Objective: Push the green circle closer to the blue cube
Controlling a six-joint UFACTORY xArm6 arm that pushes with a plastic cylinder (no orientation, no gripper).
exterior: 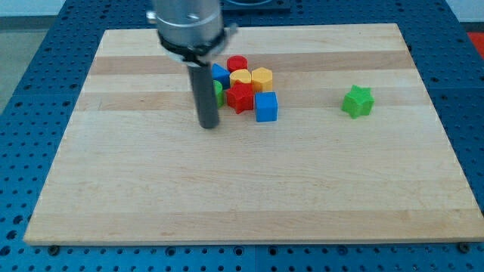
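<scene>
Green circle (218,92) sits half hidden behind my tip (209,125), which has no pincer; nudge it gently right toward the blue cube (266,106).

Dark rod upright — my tip (209,125) down

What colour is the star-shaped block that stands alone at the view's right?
Green. The star block shows clearly in the camera view.

Pale wooden board (249,181) with smooth matt grain, smooth plastic blue cube (266,107) (slight sheen), green plastic star (357,101), matt dark rod (206,94)
</scene>
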